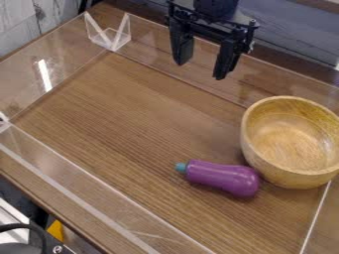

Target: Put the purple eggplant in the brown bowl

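Reaching the purple eggplant (223,178), which lies on the worktop (119,119) at lower centre-right just beside the brown bowl (294,141), calls for bringing the gripper (208,52), fingers spread and empty at top centre, down across its middle.

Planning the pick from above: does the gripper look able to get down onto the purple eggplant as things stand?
Probably yes. The gripper hangs open above the table, and the purple eggplant lies uncovered. Only the brown bowl, close beside or touching its right end, might crowd the jaws.
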You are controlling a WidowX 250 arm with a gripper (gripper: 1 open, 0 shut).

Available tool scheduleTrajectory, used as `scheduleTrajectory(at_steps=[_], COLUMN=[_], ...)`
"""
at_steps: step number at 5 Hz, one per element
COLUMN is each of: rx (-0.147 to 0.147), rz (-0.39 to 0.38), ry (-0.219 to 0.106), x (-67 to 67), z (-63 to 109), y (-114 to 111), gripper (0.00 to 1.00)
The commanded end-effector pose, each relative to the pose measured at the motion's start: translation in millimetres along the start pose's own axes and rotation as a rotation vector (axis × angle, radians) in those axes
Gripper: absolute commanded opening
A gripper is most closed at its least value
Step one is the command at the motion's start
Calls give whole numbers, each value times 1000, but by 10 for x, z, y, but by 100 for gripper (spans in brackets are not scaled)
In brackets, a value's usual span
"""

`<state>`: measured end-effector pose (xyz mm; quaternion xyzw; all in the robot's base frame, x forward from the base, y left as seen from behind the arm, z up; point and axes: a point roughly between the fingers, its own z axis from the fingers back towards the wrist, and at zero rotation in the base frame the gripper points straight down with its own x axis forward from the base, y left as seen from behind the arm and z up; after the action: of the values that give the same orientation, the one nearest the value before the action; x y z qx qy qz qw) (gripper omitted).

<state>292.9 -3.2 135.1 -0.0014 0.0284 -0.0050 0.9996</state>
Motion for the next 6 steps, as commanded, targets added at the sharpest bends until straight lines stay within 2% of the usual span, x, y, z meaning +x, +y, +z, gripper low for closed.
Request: scheduleTrajectory(at_steps=[1, 2, 4, 6], rx=[-1, -3, 20, 31], rz=[-46, -112, -470, -701], ry=[19, 37, 39, 36], x=[-39, -68, -282, -336], z=[0, -84, -133, 39], y=[49, 143, 202, 155], gripper=[100, 100, 100, 100])
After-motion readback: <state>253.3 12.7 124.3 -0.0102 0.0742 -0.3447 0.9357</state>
